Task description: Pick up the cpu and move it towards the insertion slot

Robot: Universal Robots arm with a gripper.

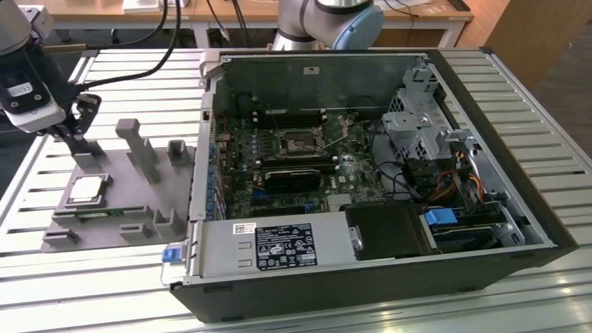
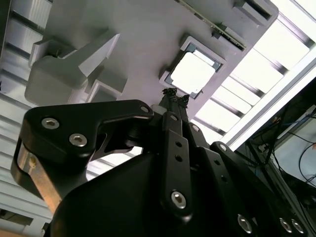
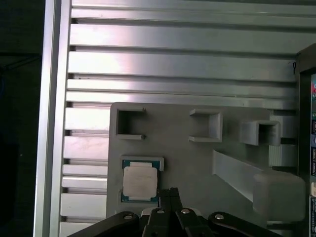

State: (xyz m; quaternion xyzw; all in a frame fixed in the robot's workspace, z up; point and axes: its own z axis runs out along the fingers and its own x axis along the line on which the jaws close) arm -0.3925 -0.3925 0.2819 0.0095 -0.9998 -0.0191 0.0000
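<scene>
The cpu (image 1: 88, 188) (image 2: 192, 74) (image 3: 140, 181) is a pale silvery square chip lying flat in a recess of the grey plastic tray (image 1: 129, 201) on the exterior view's left. My gripper (image 1: 83, 139) (image 2: 174, 97) (image 3: 171, 190) hangs above the tray, close beside the chip and not touching it. Its dark fingertips are pressed together, shut, with nothing between them. The insertion slot (image 1: 298, 143) is a silvery-framed square socket with a dark centre on the motherboard inside the open computer case.
The open computer case (image 1: 518, 173) lies on the slatted metal table (image 1: 545, 291), with a black card (image 1: 294, 179), cables and drive bays inside. Upright grey blocks (image 1: 134, 142) stand on the tray near the gripper. A second arm's base (image 1: 337, 21) stands behind the case.
</scene>
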